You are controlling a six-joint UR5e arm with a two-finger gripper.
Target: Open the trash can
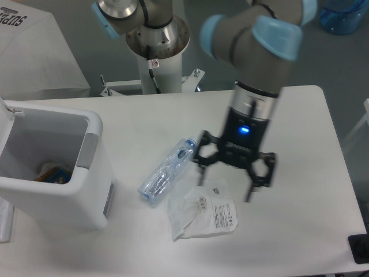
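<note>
The trash can is a large white boxy bin at the left of the table. Its lid is swung up at the far left, and the inside shows, with some coloured rubbish at the bottom. A grey push tab sits on its right rim. My gripper hangs open and empty above the table's middle, well to the right of the bin, over a white plastic bag.
A clear plastic bottle with a blue cap lies on its side between the bin and the gripper. The crumpled white bag lies just in front of it. The arm's base column stands behind the table. A blue water jug is at the top right.
</note>
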